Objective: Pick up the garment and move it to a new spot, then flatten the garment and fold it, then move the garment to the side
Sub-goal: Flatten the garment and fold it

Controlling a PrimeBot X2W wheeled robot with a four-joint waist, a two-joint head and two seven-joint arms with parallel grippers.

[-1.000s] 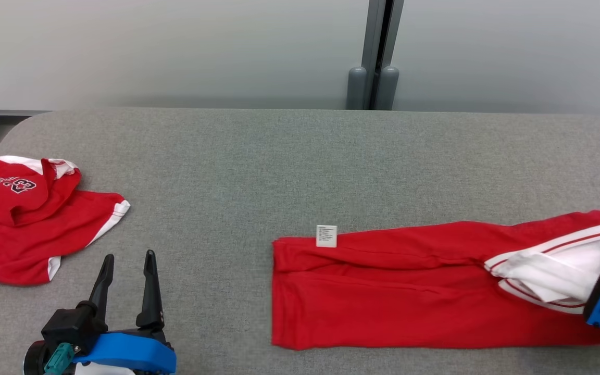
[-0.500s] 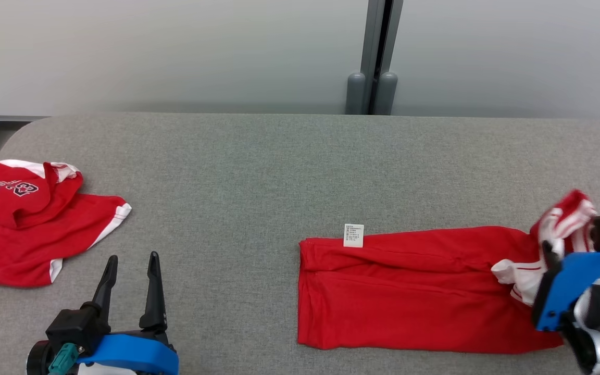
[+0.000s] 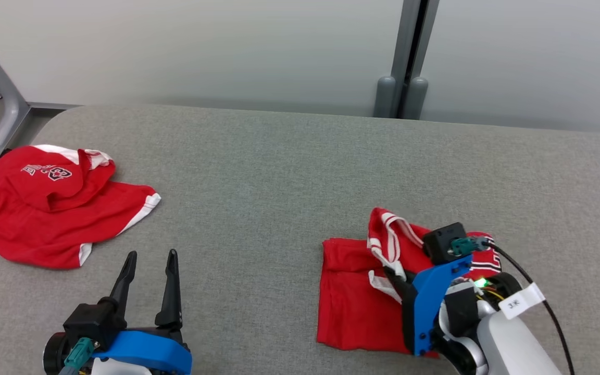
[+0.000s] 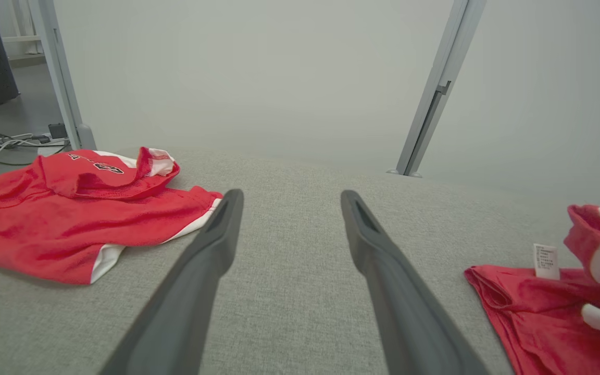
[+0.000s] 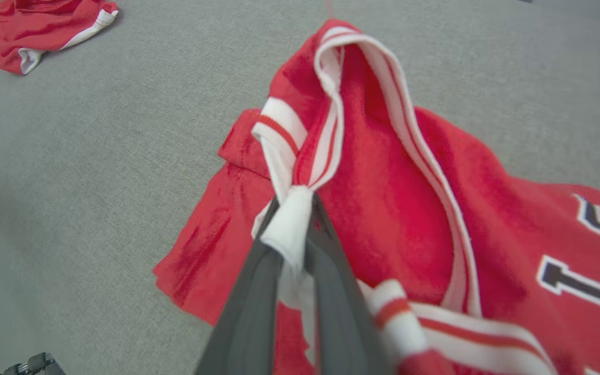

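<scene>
Garment (image 3: 352, 307), red with white striped trim, lies partly folded on the right part of the grey padded table (image 3: 258, 182), on the side near the robot. The right gripper (image 5: 296, 208) is closed on a white edge of it and holds this edge lifted over the lower layer. The left gripper (image 3: 151, 255) is at the front left, its jaws wide apart with nothing between them. Another red shirt (image 3: 55, 208) lies crumpled at the far left.

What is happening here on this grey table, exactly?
The robot's right tool is shut on the white-striped edge of a red garment, holding it raised above the rest, which lies on the grey table. The left tool is open and holds nothing. A second red garment lies crumpled at the table's left.
</scene>
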